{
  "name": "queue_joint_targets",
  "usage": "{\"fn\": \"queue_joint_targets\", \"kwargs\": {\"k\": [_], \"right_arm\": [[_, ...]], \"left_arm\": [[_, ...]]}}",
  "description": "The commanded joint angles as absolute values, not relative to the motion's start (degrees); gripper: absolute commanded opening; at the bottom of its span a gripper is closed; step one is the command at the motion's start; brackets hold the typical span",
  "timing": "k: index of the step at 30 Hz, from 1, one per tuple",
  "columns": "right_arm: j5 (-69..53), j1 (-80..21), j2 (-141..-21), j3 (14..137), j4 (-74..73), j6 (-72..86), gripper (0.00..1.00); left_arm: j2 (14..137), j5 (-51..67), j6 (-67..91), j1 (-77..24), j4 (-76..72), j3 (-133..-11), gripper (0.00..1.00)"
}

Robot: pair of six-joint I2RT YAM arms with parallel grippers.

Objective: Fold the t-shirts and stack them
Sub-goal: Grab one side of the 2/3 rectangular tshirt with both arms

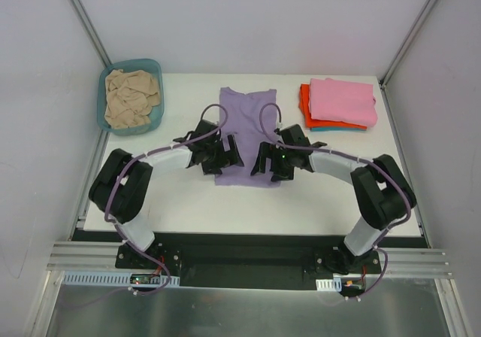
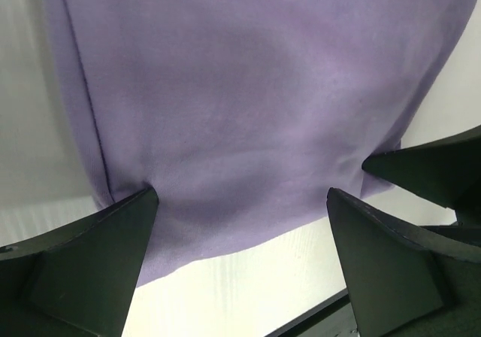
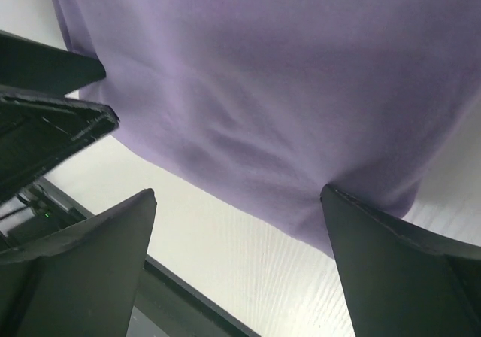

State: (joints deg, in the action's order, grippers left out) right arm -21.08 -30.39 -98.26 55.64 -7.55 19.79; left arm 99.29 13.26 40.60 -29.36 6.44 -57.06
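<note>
A lavender-purple t-shirt [image 1: 246, 122] lies flat as a long narrow strip in the middle of the white table, its hem toward the arms. Both grippers hover low over that near hem, side by side. My left gripper [image 1: 224, 160] is open; in its wrist view [image 2: 242, 194] the fingers straddle the hem of the purple cloth [image 2: 248, 89]. My right gripper [image 1: 269, 165] is open too [image 3: 239, 192]: one fingertip rests on the shirt [image 3: 263, 74] near its corner and the other stands over bare table. Neither holds anything.
A folded stack sits at the back right: a pink shirt [image 1: 342, 100] on top, an orange-red one [image 1: 305, 100] under it, a teal edge [image 1: 331, 129] at the bottom. A crumpled beige shirt [image 1: 131, 96] fills the teal basin [image 1: 104, 89] at back left.
</note>
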Motion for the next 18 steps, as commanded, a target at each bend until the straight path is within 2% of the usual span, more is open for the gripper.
{"fn": "queue_joint_targets", "kwargs": {"k": [1, 8, 13, 18], "right_arm": [[-17.41, -34.53, -90.47, 48.26, -11.6, 20.47, 0.97], [-9.24, -42.71, -77.89, 43.86, -18.89, 19.95, 0.97], [-7.48, -43.86, -67.18, 42.72, -18.99, 16.71, 0.97], [-8.61, -43.77, -62.58, 40.61, -19.07, 15.38, 0.97]], "left_arm": [[92.83, 11.78, 41.92, -31.37, 13.8, -46.07, 0.99], [71.93, 12.92, 44.03, -34.01, 13.8, -36.65, 0.99], [62.68, 13.63, 43.86, -34.28, 15.37, -34.46, 0.99], [55.56, 10.38, 44.73, -34.28, 21.79, -33.14, 0.99]]}}
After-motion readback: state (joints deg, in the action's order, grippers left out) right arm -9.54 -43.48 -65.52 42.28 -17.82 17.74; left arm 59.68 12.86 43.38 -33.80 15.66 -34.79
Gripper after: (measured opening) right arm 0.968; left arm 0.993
